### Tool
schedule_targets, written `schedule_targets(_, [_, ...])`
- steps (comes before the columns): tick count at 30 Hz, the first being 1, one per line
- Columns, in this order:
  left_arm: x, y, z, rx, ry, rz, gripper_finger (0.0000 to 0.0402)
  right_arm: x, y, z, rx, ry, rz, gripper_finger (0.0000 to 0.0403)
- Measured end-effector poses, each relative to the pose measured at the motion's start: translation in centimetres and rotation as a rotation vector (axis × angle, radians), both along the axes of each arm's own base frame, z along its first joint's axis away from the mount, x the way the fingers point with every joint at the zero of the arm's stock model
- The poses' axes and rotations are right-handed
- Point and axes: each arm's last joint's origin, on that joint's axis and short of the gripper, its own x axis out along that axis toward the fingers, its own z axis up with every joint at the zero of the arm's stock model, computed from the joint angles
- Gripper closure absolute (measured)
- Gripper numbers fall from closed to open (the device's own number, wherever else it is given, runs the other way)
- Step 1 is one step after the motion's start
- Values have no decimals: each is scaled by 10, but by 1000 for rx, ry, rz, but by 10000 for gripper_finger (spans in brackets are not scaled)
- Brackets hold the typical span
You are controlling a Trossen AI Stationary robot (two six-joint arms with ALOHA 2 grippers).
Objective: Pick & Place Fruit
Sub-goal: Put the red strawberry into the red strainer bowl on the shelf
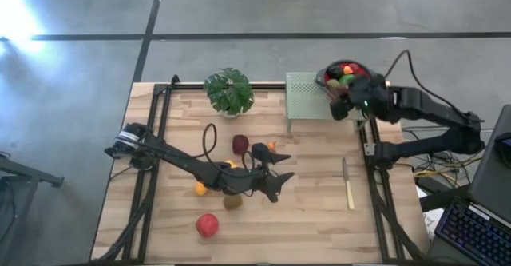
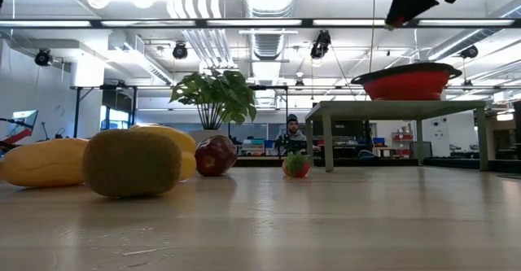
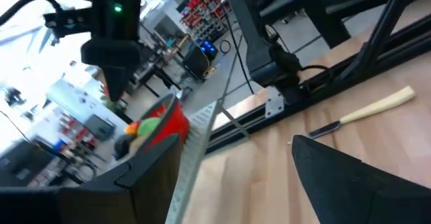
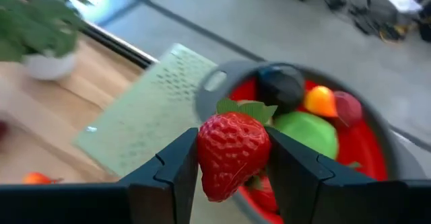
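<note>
Right gripper (image 4: 232, 160) grasping strawberry (image 4: 231, 153) above red bowl (image 4: 367, 150), left gripper (image 1: 281, 168) released over table (image 1: 319, 218)

Two dark jointed arms, black looping cables, green wrist light, angular black fingers (image 4: 175, 173)

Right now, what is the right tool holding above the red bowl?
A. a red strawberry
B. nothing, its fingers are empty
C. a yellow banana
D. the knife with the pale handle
A. In the right wrist view the right tool has its two fingers clamped on either side of a red strawberry with a green leafy cap, directly over the red bowl that already holds other fruit.
</note>
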Motion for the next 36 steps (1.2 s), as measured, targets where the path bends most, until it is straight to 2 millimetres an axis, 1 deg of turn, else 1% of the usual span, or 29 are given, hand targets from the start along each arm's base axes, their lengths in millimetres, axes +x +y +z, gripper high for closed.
schedule_targets(4, [0,1,-3,-66,0,0,114,1,-22,0,82,56,-14,260])
schedule_targets(8, [0,1,-5,-99,3,2,114,1,-42,-5,148,98,-47,259])
schedule_targets(12, [0,1,-9,-114,32,6,114,2,-56,-14,193,163,-112,253])
schedule_targets(15, [-1,1,-11,-122,54,10,114,3,-64,-22,233,223,-143,255])
schedule_targets(19, [-1,1,-14,-111,80,12,114,8,-72,-30,262,280,-154,259])
schedule_targets(22, [-1,1,-14,-94,87,11,114,12,-76,-35,278,304,-154,250])
schedule_targets(26, [-1,1,-14,-73,102,10,114,16,-78,-38,288,326,-151,226])
schedule_targets(30, [-2,2,-17,-125,102,18,114,16,-78,-39,284,336,-144,199])
schedule_targets(33, [-2,4,-22,-137,142,30,114,14,-77,-37,274,334,-140,179])
schedule_targets(36, [-3,12,-30,-194,197,70,114,12,-75,-31,256,325,-128,160])
